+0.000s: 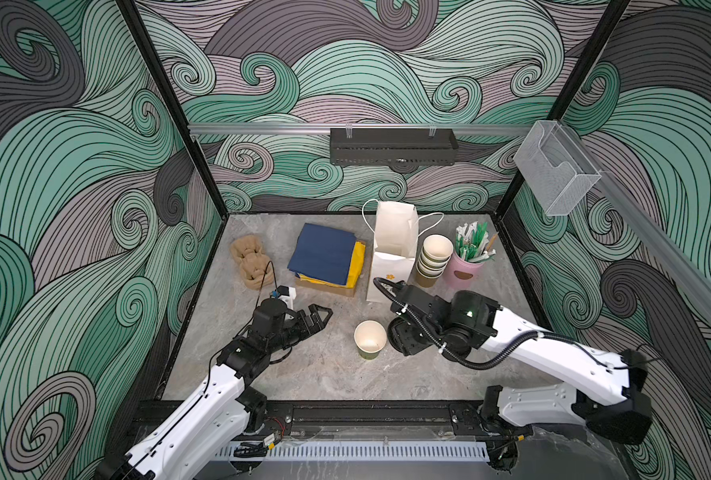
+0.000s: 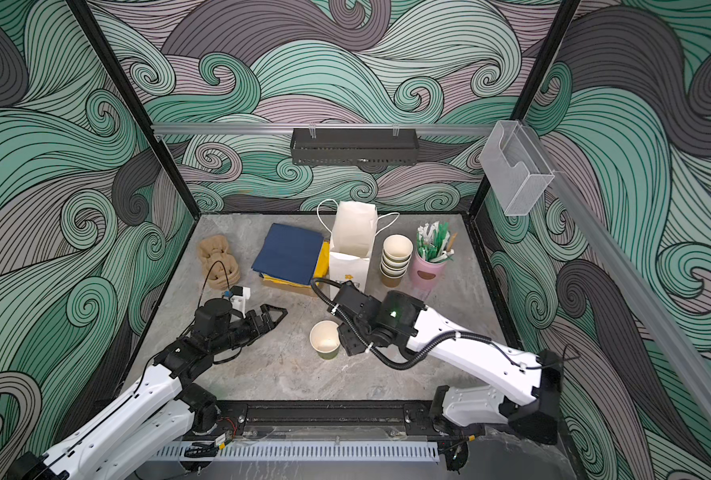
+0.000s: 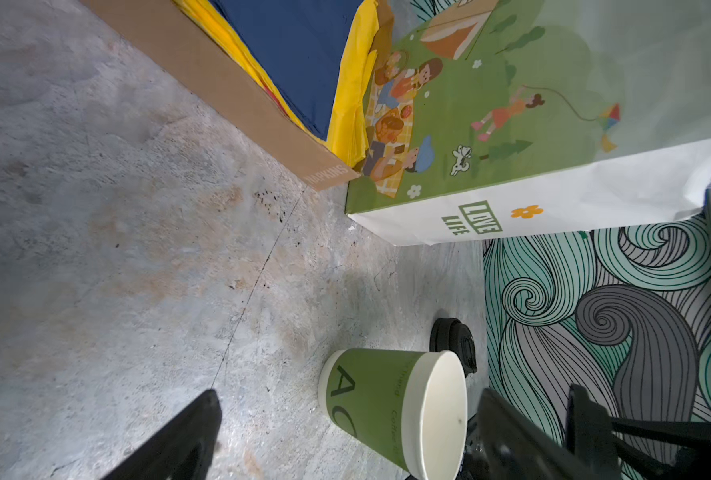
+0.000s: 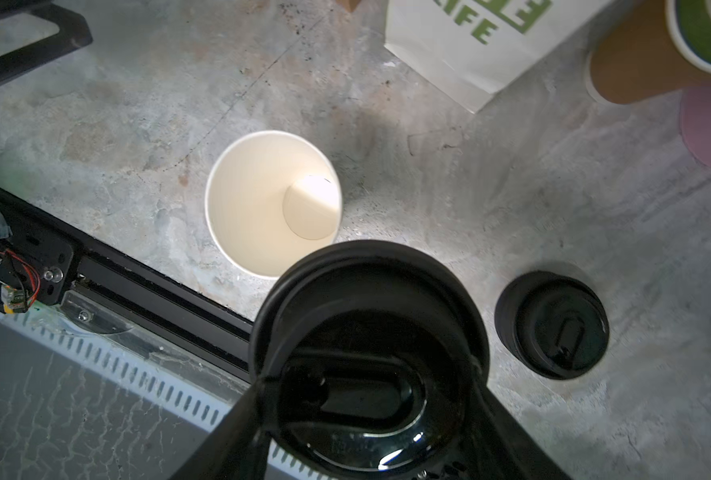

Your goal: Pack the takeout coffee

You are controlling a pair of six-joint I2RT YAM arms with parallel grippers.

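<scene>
Cup (image 1: 369, 338): one, uncapped, upright, mid-worktop toward front edge.
Lid (image 4: 370, 299): clamped in right gripper (image 4: 366, 365), just beside cup rim, not seated.
Second lid (image 4: 551, 324): loose on worktop.
Left gripper (image 1: 320, 318): wide, empty.
Bag (image 1: 391, 253): back edge, open.
Likely early stage: capping, bagging outstanding.

"NAPKINS" in white print on the cardboard box (image 3: 237, 95) edge, 11 o'clock of the paper cup (image 3: 370, 399). "LOVE LIFE" in green on the white paper bag (image 3: 553, 199), at the cup's 12 o'clock; right wrist view catches only "LIFE" and the end of "LOVE". Cup side: big "A", partial second letter, small "Coffee"; remaining small print unreadable.
</scene>
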